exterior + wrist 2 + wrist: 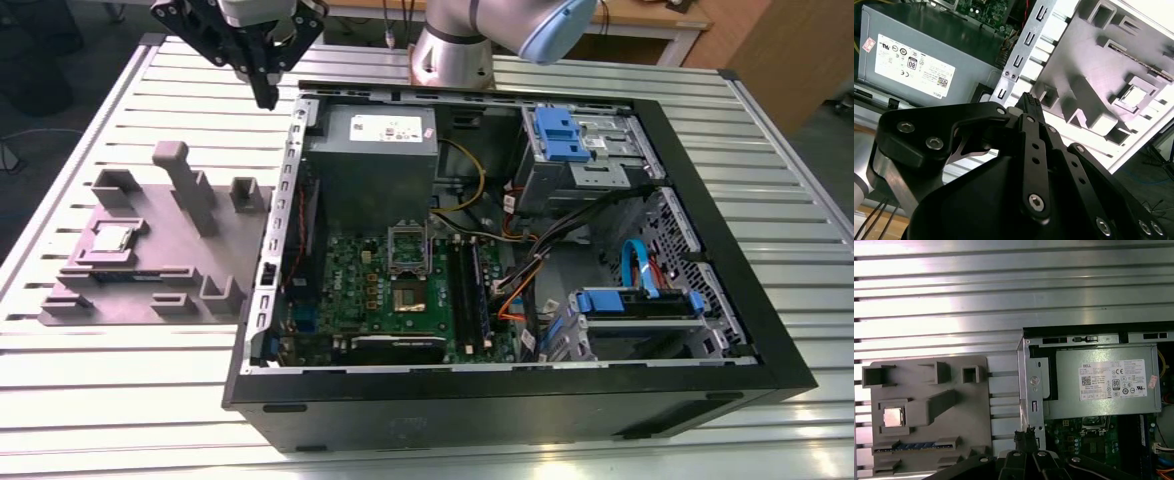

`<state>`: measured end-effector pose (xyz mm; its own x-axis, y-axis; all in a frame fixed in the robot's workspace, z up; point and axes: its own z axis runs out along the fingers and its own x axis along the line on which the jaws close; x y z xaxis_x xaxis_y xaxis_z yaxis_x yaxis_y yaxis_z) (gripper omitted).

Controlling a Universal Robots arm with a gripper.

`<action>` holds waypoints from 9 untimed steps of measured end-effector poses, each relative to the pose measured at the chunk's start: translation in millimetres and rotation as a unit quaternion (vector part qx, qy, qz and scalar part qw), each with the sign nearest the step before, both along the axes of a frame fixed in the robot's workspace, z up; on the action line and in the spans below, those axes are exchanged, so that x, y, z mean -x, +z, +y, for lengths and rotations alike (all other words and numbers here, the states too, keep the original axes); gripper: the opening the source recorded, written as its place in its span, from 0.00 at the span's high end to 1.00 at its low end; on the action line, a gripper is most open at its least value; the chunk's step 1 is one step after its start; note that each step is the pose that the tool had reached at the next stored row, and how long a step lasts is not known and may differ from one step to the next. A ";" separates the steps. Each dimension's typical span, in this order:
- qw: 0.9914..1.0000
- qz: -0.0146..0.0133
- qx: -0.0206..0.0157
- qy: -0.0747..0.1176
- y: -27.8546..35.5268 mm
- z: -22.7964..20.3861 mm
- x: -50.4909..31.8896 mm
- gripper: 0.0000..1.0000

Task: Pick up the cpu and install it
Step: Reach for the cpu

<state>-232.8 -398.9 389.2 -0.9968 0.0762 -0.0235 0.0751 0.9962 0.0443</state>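
We see the gripper (267,97) hanging in the air over the far corner of the open computer case (507,410), on the exterior view's left, with its black fingers pressed together into one tip and nothing between them. In the second wrist view the gripper (1029,101) shows the same closed tip, and so does the gripper (1026,436) in the first wrist view. The cpu (110,238) is well apart from it. It lies flat, silver top up, in a square recess of a grey moulded holder (160,258). The holder rests on the slatted metal bench (134,400) near the edge on the exterior view's left, just beside the case wall. Within the holder, the recess is on the side toward that bench edge, away from the case. We find the cpu (1135,95) seated in the holder (1089,65) in the second wrist view too, and the cpu (893,417) in the holder (969,425) in the first wrist view. The case lies on its side across the middle of the bench, open side up. Inside it a grey power supply (371,160) with a white label sits toward the far edge, and the green motherboard (354,290) is below it. A metal-framed socket (407,245) on the board lies just beside the power supply, and long black memory sticks (467,285) stand next to the socket. The arm's base (454,60) stands at the bench's far edge, behind the case.
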 end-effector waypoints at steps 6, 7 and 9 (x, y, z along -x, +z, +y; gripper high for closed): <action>1.000 0.000 0.000 0.000 0.0 0.0 2.2 0.90; 1.000 0.000 0.000 0.000 0.1 0.0 2.5 0.90; 1.000 0.000 0.000 0.000 0.0 0.0 3.4 0.90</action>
<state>-236.2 -398.9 389.3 -0.9968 0.0762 -0.0235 0.0751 0.9962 0.0443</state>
